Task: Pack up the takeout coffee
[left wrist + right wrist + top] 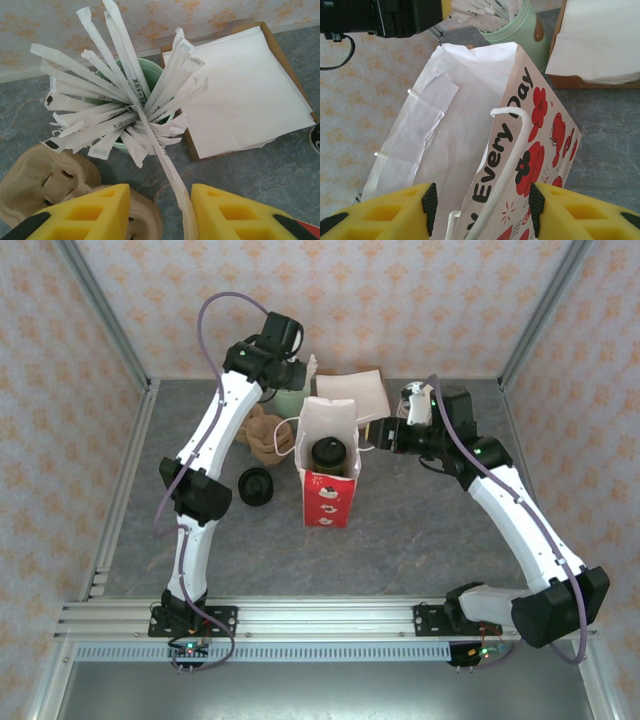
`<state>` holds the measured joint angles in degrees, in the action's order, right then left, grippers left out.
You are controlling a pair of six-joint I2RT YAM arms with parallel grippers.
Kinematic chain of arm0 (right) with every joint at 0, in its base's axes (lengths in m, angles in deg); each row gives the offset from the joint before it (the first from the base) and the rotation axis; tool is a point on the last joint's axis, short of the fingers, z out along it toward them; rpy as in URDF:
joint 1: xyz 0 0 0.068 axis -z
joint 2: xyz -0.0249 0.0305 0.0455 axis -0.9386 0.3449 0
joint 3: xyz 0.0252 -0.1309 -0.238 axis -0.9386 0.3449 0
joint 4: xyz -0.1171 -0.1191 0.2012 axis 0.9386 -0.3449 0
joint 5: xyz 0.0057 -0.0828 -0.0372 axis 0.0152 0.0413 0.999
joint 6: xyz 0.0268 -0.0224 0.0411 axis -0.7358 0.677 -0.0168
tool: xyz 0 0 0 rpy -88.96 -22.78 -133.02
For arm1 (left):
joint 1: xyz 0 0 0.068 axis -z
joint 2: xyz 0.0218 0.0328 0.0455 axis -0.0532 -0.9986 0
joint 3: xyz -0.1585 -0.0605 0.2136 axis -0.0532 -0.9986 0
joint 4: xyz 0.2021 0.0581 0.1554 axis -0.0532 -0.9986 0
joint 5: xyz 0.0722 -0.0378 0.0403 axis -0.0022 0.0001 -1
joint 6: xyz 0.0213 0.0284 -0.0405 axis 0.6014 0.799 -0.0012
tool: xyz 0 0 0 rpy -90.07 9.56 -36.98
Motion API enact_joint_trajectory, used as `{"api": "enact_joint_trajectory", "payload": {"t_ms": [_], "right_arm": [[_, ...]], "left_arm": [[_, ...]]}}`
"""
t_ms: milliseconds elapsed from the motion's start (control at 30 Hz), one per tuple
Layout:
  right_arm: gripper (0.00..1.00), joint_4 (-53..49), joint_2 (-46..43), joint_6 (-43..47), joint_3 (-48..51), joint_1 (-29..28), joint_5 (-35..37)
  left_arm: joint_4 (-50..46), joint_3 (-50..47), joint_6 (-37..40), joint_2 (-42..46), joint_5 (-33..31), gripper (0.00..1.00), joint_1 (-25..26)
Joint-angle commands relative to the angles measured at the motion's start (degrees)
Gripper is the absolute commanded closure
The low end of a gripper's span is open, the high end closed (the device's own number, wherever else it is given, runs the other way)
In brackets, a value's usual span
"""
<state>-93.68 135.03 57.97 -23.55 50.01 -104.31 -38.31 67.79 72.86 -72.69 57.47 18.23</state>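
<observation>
While the takeout coffee [329, 454] sits inside the red-and-white bag [328, 500], right gripper [481, 195] hovers by that bag's handle, jaws apart; beyond the bag, left gripper [159, 194] gapes around one wrapped straw [175, 190], not clamped.

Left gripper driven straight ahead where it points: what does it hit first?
Most likely the straws fanned out of the mint cup, dead ahead of the left gripper. One long straw runs back between its open jaws, so contact could come there first; depth unclear.
</observation>
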Motion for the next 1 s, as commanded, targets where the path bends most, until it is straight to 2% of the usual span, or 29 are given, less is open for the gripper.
{"api": "enact_joint_trajectory", "payload": {"t_ms": [0, 267, 400, 667, 967], "right_arm": [[0.46, 1.7, -1.2, -0.3, 0.7, 0.3, 1.3], [0.46, 1.5, -1.6, -0.2, 0.8, 0.3, 1.2], [0.46, 1.6, -2.0, -0.3, 1.1, 0.3, 1.3], [0.46, 1.7, -1.9, 0.0, 1.1, 0.3, 1.4], [0.45, 1.8, -1.7, -0.8, 0.0, 0.3, 2.1]], "left_arm": [[-0.4, -0.1, -0.7, -1.3, -1.5, 0.64, 0.2], [0.4, 0.5, -0.5, -1.6, -1.7, 0.73, 0.2], [-0.1, 2.0, -0.6, -1.7, -1.6, 0.83, 0.2], [-1.8, 5.4, -0.4, -0.1, -2.6, 0.84, 0.2], [-3.5, 4.9, -0.7, 5.2, -3.1, 0.86, 0.2]]}}
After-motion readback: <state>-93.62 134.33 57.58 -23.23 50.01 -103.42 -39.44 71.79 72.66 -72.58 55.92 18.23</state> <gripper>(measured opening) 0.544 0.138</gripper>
